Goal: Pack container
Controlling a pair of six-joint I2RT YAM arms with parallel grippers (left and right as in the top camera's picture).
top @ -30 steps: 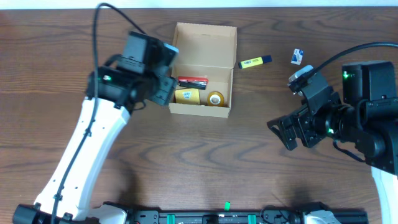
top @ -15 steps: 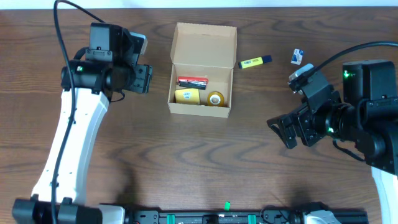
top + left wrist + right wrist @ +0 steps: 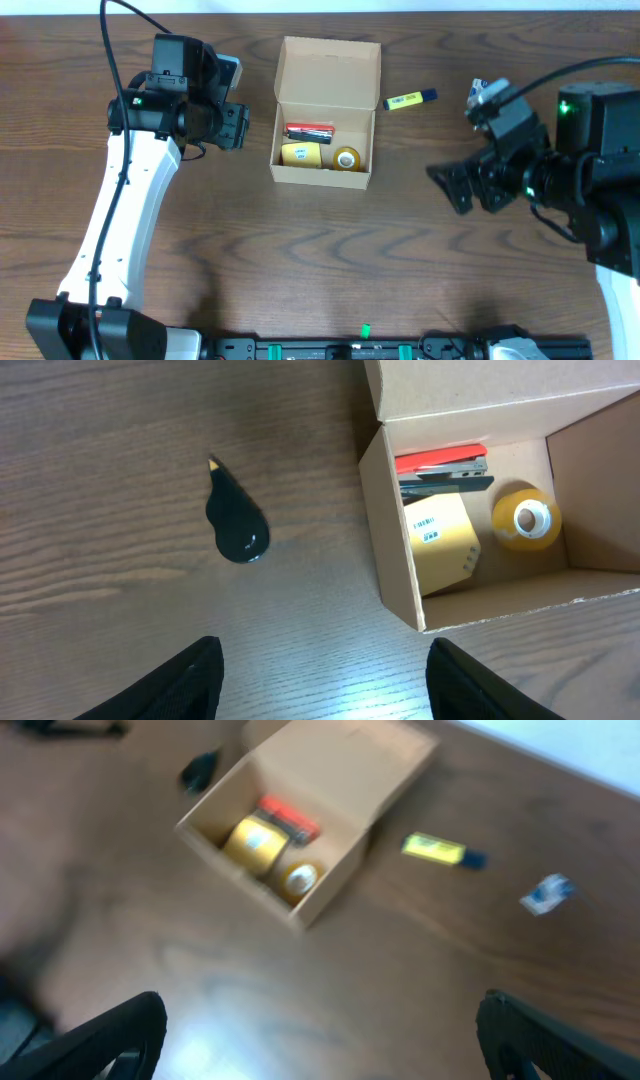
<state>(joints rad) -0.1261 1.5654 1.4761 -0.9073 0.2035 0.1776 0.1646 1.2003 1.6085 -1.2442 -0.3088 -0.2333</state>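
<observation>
The container (image 3: 329, 66) is a tan cardboard box standing open at the table's far middle, its lid flap tipped back. Inside lie a red and black stapler (image 3: 309, 131), a yellow packet (image 3: 300, 153) and a yellow tape roll (image 3: 347, 158). My left gripper (image 3: 236, 128) hovers open and empty just left of the box. Its wrist view shows the box wall (image 3: 390, 530) and a black teardrop-shaped item (image 3: 236, 528) on the wood ahead of the gripper (image 3: 325, 682). My right gripper (image 3: 453, 189) is open and empty, well right of the box (image 3: 345, 760).
A yellow highlighter (image 3: 411, 99) lies right of the lid, also in the right wrist view as the highlighter (image 3: 443, 851). A small white and blue item (image 3: 547, 893) sits further right, partly under the right arm from overhead. The right wrist view is blurred.
My left arm has swung left, away from over the box's left edge. The right arm has shifted toward the far side of the table. Both grippers stayed open.
</observation>
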